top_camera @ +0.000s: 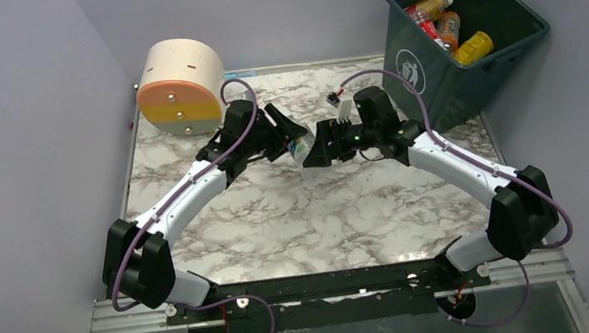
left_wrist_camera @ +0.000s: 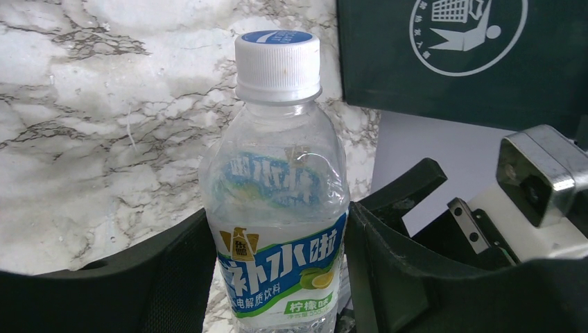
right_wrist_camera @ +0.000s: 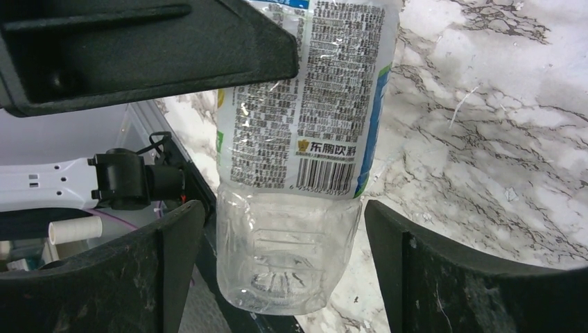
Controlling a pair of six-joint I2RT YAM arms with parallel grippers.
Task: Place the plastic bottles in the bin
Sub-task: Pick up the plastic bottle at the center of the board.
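**Plastic bottles [top_camera: 447,27]: some binned, one caught between the two grippers**

At least three bottles, orange and yellow, already lie inside the bin [top_camera: 442,95], which stands beyond the right gripper [top_camera: 314,146] and off to its right, near the far corner of the marble table [top_camera: 280,218]. That part of the job looks done.

One clear bottle [left_wrist_camera: 277,208], white-capped with a blue and green label, is up off the table. The left gripper [top_camera: 295,141] is clamped on its labelled middle, a finger pressed against each side, with the cap pointing ahead of that gripper towards the bin's logo side. The right gripper faces it head-on. Its fingers [right_wrist_camera: 430,277] stand apart on either side of the bottle's bare base, with a gap on both sides, so it has no grip on anything yet.

This reads as a handover about to happen: the right arm is nearer the bin and would take the bottle across. What is left for this bottle is the right gripper's closing, the left's release, the carry and the drop.

No other bottle shows outside the bin in these views, so this may be the last one, though the cream cylinder [top_camera: 181,83] beyond the left gripper could hide something.
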